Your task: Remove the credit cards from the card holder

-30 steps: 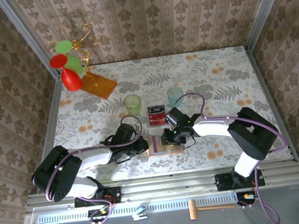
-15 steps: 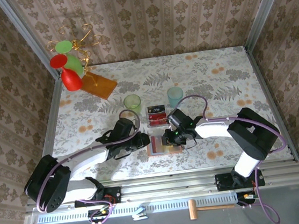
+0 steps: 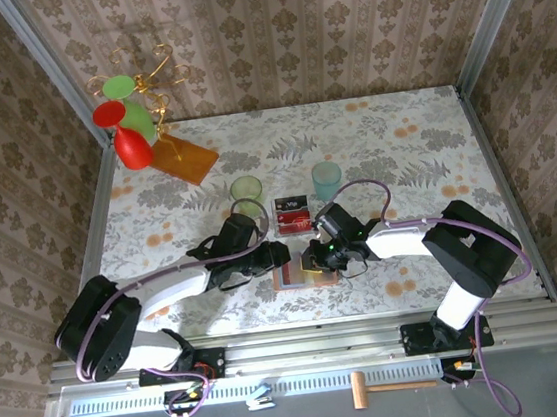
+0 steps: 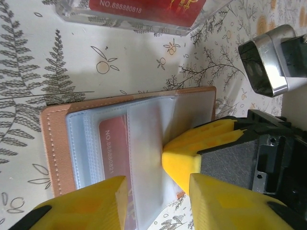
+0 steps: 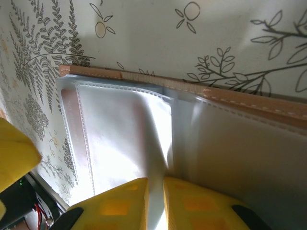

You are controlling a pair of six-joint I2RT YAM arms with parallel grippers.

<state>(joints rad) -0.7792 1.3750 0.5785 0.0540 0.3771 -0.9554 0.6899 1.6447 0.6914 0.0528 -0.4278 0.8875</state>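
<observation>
Where the card holder (image 3: 289, 280) lies, cups (image 3: 246, 190) (image 3: 326, 177) stand near.

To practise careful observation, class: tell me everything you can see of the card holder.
The card holder lies open and flat on the floral table. Its cover looks like tan leather with light edge stitching; inside are clear plastic sleeves, one holding a red card. The right end effector pinches a loose sleeve leaf between its yellow fingers. The left end effector is open over one edge.
</observation>
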